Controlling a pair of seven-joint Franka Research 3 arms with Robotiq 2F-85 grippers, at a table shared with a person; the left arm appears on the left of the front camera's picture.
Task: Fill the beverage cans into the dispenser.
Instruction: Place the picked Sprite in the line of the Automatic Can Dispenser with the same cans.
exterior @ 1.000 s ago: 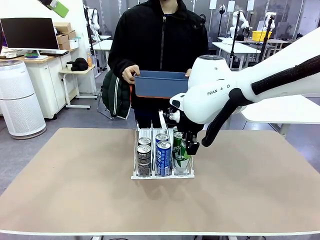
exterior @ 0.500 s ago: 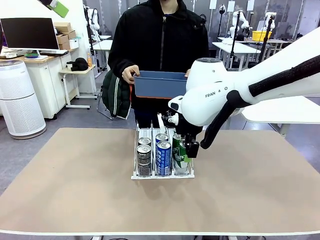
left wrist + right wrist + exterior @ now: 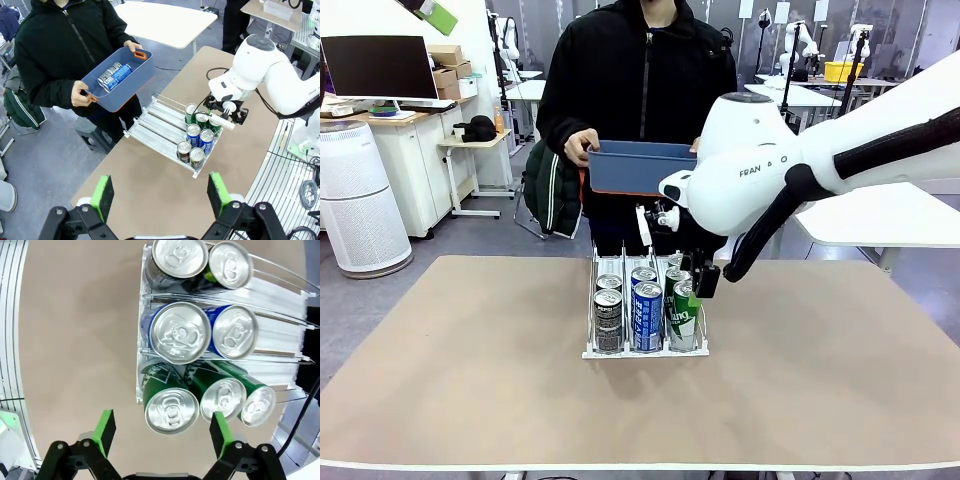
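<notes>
The dispenser [image 3: 620, 353] sits mid-table with beverage cans in three lanes: black ones [image 3: 608, 318] on the left, blue ones [image 3: 647, 316] in the middle, green ones [image 3: 682, 315] on the right. My right gripper [image 3: 692, 275] hangs open just above the green lane. From its own wrist view that gripper [image 3: 162, 432] spreads wide over the front green can [image 3: 171, 411], with nothing between the fingers. My left gripper [image 3: 161, 195] is open and empty, high above the table, looking down on the dispenser [image 3: 155, 117].
A person at the far side holds a blue tub [image 3: 642, 168] with more cans [image 3: 112, 76] in it, above the dispenser's back end. The tabletop [image 3: 470, 380] is bare tan board on both sides.
My right gripper has opened off the green can in the right lane and risen a little above it. The can stays in the lane. The left arm has not moved.
</notes>
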